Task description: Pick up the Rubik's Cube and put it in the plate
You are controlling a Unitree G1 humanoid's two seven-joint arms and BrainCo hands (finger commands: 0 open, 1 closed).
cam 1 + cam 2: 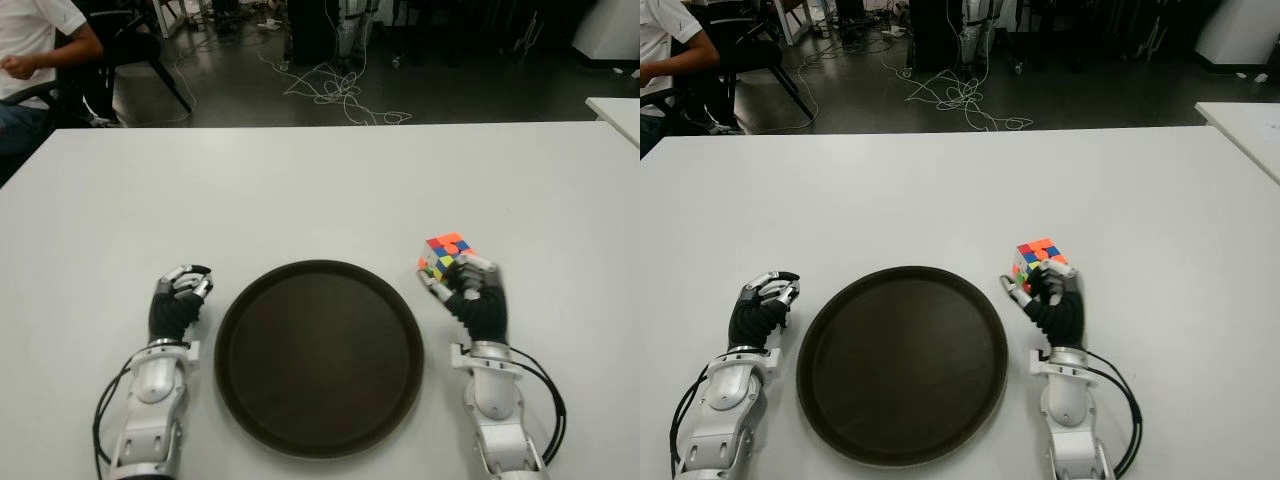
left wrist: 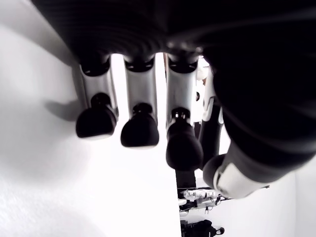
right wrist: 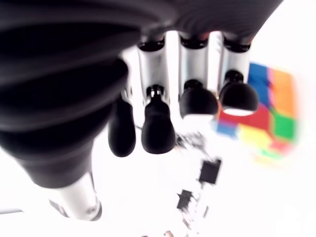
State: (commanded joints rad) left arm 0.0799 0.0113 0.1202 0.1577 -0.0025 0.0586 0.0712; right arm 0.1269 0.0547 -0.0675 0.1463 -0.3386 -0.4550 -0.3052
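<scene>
The cube (image 1: 447,256) sits on the table (image 1: 320,180) just right of the plate (image 1: 318,355), with the right hand (image 1: 470,295) right behind it; its fingers (image 3: 198,102) are curled near the cube, though it seems they have not yet closed on it. This looks like the reach-to-grasp step, so the next move calls for closing around the cube, lifting it and carrying it left over the plate. The left hand (image 1: 178,300) shows left of the plate, fingers curled and holding nothing.
</scene>
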